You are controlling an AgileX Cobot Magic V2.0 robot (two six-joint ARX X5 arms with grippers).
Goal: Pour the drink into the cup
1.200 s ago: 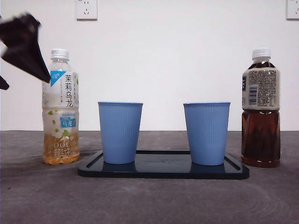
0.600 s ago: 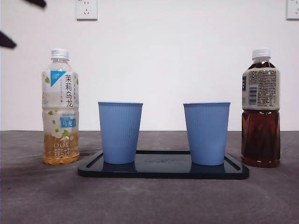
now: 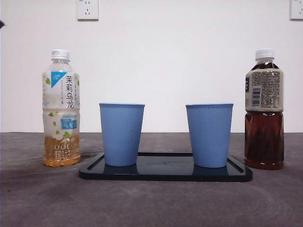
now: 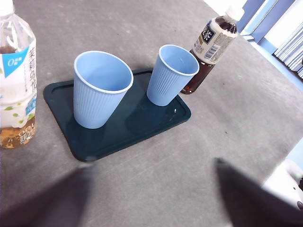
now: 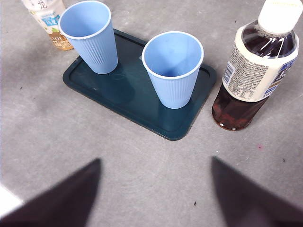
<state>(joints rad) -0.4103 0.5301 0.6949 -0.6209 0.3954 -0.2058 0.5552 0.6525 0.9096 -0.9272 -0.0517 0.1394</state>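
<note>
1. Standing on a dark tray [image 3: 165, 174] in the middle of the grey table [image 3: 151, 203] are two blue cups. The left cup [image 3: 121, 134] and the right cup [image 3: 209, 135] are both upright, with a gap between them.
2. The wrist views look down into both cups, and no drink shows inside either one.
3. A bottle of pale tea [image 3: 61, 109] stands on the table just off the tray's left end. It has a white cap on, and only the bottom part holds yellow drink.
4. A bottle of dark tea [image 3: 264, 109] stands just off the tray's right end. Its white cap is on too (the brown drink fills more than half of it).
5. The left gripper [image 4: 151, 198] hangs up high over the table, tipped down toward the tray. Its two black jaws are spread wide apart and hold nothing. The pale tea bottle is off to one side of it, not touched.
6. The right gripper [image 5: 154, 194] also hangs high above the table, looking down at the tray and the dark tea bottle. Its jaws are wide apart as well, with nothing between them.
7. In the front view only a tiny black tip shows at the top left edge.
8. Two wall sockets [image 3: 87, 9] sit high on the white wall [image 3: 165, 61] behind the table.
</note>
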